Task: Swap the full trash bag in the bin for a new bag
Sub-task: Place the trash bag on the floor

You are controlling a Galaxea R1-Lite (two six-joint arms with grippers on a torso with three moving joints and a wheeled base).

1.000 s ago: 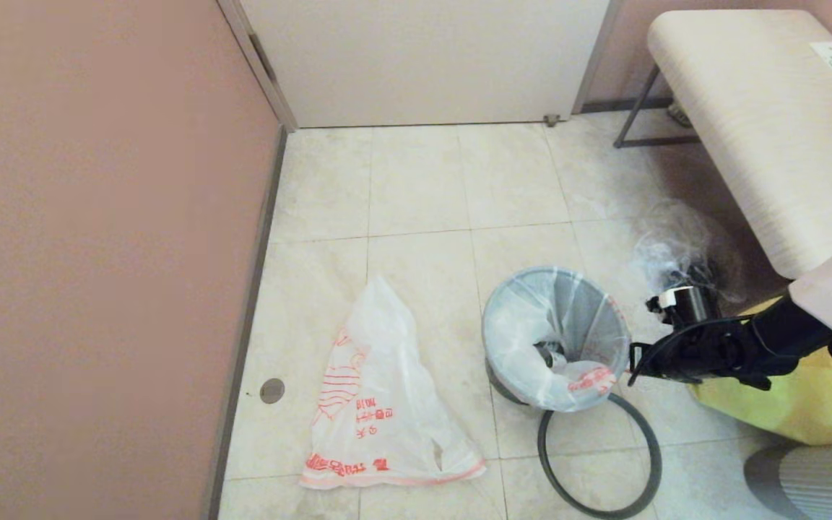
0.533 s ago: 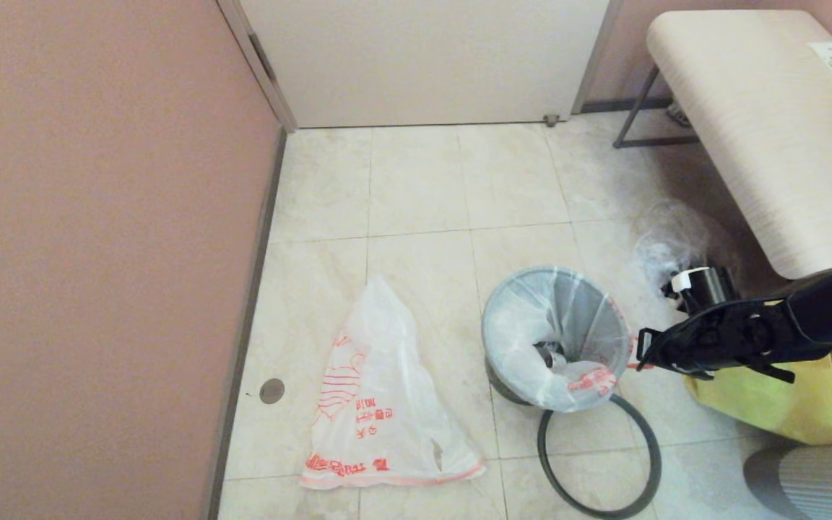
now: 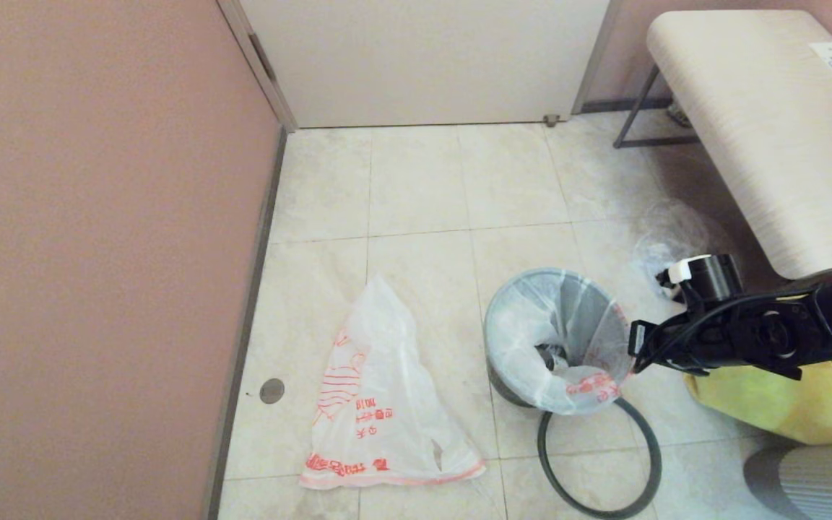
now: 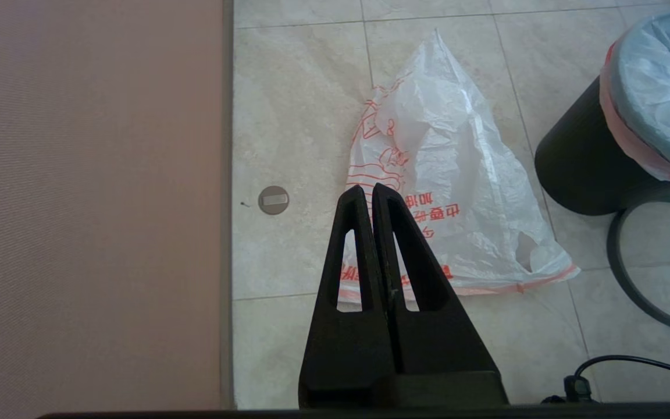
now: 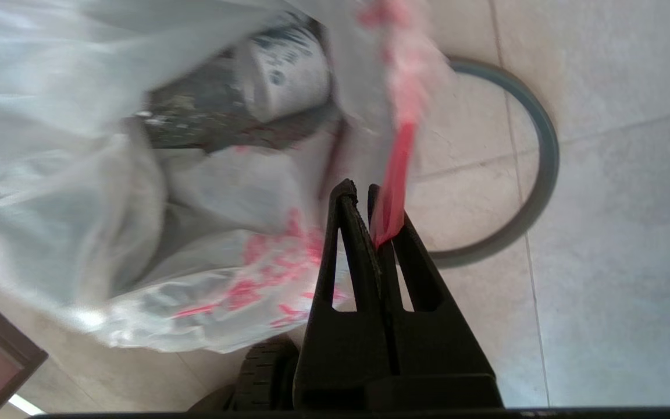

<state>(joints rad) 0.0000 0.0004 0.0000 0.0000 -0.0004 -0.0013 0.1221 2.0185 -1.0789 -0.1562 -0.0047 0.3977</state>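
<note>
**Right gripper tugs the old bag's red edge at the bin**

Head view: the bin (image 3: 557, 339) stands right of centre in the lower half of the frame, lined with the full trash bag (image 3: 531, 347), whose red-printed edge droops over the near rim. The right gripper (image 3: 636, 347) sits at the bin's right rim. Over the last second its arm has lifted a little and closed in on the rim, and the bag's edge on that side has drawn up with it. The dark grey hoop (image 3: 599, 462) lies loose on the floor just below the bin, so the bag is no longer clamped. The new bag (image 3: 380, 404) lies flat on the tiles at lower centre, untouched. A yellow shopping bag (image 3: 777, 401) sits at the right edge.

Left wrist view: the left gripper (image 4: 368, 195) hangs above the new bag, jaws pressed together with nothing between them, parked.

Right wrist view: the jaws are pinched tight on a red strip of the bag's edge (image 5: 396, 180), pulled taut toward the rim. A cup-like item shows inside. My reading: removal of the old bag has begun; the thin strip could stretch or tear.
</note>
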